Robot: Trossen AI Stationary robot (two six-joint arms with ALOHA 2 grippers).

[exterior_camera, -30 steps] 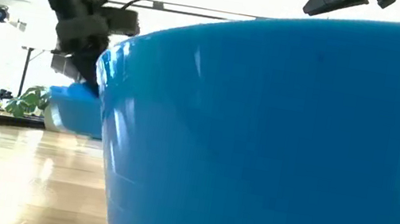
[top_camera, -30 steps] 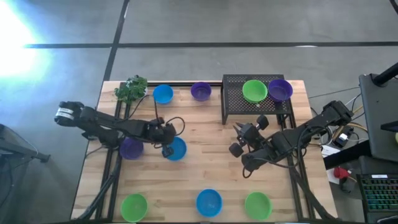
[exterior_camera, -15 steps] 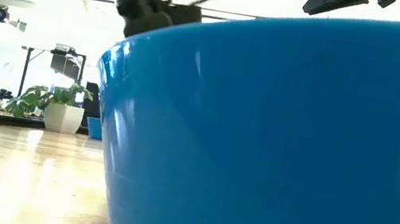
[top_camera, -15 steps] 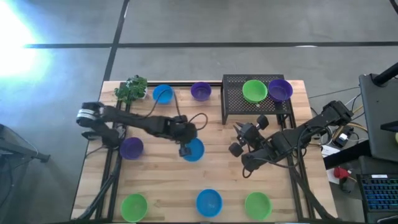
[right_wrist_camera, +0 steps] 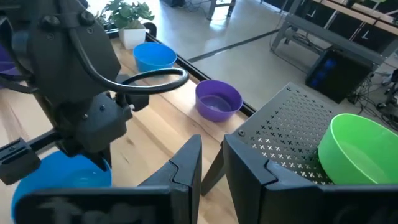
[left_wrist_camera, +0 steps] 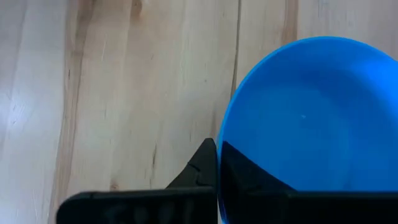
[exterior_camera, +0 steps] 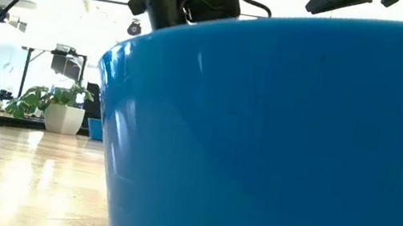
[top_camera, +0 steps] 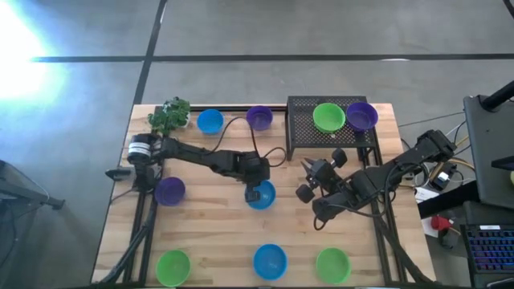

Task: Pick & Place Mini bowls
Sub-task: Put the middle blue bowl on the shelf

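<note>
Jaws of the left gripper (top_camera: 259, 192) are clamped on a blue bowl's (top_camera: 261, 195) rim at mid-desk (top_camera: 209, 233); the right gripper (top_camera: 315, 170) waits beside the black rack (top_camera: 301, 132), jaws slightly apart. Overhead, nine bowls: three blue, three green, two... actually three purple, nine total.

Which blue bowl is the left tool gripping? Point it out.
The blue bowl at mid-table, pinched at its rim by the shut left tool. The other two blue bowls sit free: one at the back edge, one at the front edge.
</note>
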